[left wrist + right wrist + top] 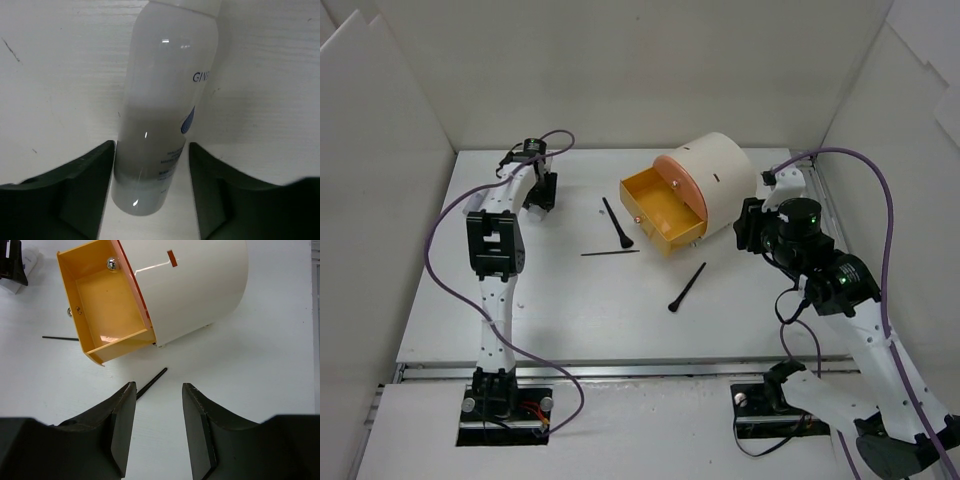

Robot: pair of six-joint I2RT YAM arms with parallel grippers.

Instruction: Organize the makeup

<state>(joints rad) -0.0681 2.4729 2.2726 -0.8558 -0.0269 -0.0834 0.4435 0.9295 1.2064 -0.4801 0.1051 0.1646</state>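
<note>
A white tube [165, 110] lies on the table at the far left. My left gripper [540, 195] is open and straddles its lower end; the left finger [85, 185] is close against it and the right finger [220, 190] stands apart. Two black brushes [617, 223] [687, 287] and a thin black stick [610, 253] lie mid-table. My right gripper [159, 425] is open and empty above the table, and one brush [152, 381] is partly hidden behind its left finger. The pencil, pale pen and tan brush are out of view.
The big cream cylinder [720, 175] lies on its side at the back centre. Its orange drawer [665, 210] is pulled open and empty [107, 305]. White walls enclose the table on three sides.
</note>
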